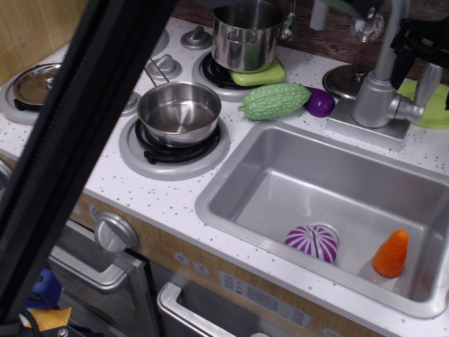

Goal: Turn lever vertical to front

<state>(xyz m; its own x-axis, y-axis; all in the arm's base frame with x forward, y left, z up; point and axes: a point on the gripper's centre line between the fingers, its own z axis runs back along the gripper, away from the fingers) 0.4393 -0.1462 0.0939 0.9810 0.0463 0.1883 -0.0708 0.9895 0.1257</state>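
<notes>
The flat silver lever (pixel 426 86) stands upright beside the smooth faucet (pixel 375 88); the black gripper (pixel 419 41) hovers above, its opening unclear.

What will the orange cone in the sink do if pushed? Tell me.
The orange cone stands upright on its wide end in the sink, so a low push would probably slide it, while a high push may tip it. Once down, its tapered shape would likely roll in a curve. It looks like light plastic.
</notes>
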